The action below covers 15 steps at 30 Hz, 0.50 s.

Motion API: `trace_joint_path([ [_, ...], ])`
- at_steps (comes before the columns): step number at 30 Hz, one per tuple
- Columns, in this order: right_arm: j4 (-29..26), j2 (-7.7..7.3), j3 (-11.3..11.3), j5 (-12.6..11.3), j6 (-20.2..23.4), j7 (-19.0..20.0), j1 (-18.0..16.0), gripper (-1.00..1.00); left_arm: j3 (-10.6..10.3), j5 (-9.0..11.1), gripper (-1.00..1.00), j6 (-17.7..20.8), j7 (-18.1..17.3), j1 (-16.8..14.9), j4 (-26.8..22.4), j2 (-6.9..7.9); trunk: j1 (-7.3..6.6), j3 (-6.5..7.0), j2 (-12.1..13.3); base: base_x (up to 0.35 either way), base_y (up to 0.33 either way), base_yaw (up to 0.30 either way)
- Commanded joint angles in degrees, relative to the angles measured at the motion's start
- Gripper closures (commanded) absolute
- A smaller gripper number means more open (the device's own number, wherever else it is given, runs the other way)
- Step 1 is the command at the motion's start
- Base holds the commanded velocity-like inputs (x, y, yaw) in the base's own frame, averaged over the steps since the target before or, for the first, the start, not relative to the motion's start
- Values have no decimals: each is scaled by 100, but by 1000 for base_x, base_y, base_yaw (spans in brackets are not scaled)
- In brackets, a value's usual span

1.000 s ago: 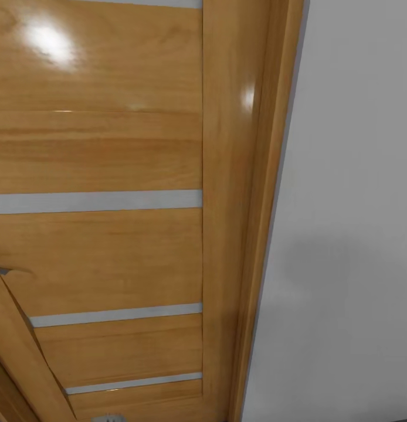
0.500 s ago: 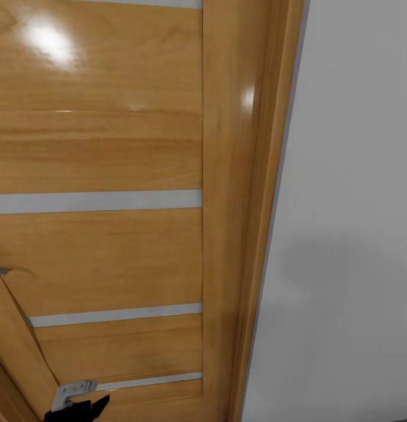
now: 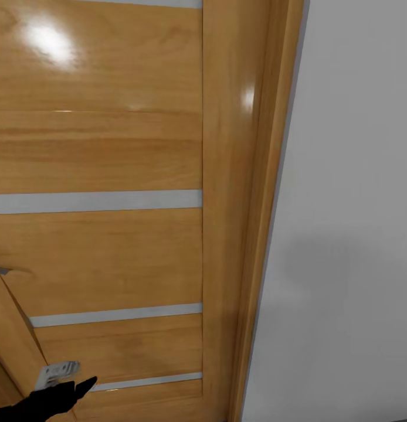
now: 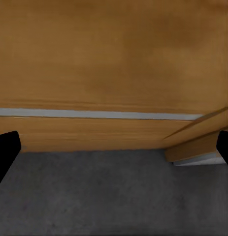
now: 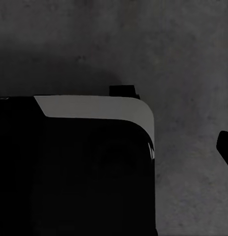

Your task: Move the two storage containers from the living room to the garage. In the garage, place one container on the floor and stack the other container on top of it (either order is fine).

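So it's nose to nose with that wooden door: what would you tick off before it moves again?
1. Path ahead: not ok. The wooden door and its frame stand right in front of the head camera.
2. Left gripper empty: ok, fingers wide apart, nothing between them.
3. Left gripper's spot: ok, low by the door's foot over the dark grey floor.
4. Right gripper: cannot tell, only one dark fingertip shows.
5. Door open enough: cannot tell.
6. Containers: cannot tell where.
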Motion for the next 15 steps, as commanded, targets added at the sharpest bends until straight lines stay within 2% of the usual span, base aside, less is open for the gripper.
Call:
trace_joint_path([
  [1, -2, 1, -21, 1, -2, -1, -4, -100, 20, 109, -100, 103, -45, -154, -9, 77, 0, -5, -3, 0, 0, 0],
  [5, -1, 3, -21, 1, -2, -19, -12, -100, 34, 181, -100, 175, -94, -512, -13, 155, 0, -5, -3, 0, 0, 0],
  [7, -2, 3, -21, 7, -2, -30, -15, -100, 37, 211, -100, 352, -114, -985, -14, 208, 0, -5, -3, 0, 0, 0],
  [10, -2, 4, -21, 10, -2, -40, -16, -100, 37, 220, -100, 506, -121, -1356, -15, 275, 0, -5, -3, 0, 0, 0],
  [11, -2, 4, -21, 14, -2, -48, -17, -100, 36, 223, -100, 590, -124, -1586, -15, 305, 0, -5, -3, 0, 0, 0],
  [15, 2, -1, -21, 26, 0, -57, -21, -100, 31, 211, -100, 847, -95, -2174, -10, 335, 0, -5, -3, 0, 0, 0],
])
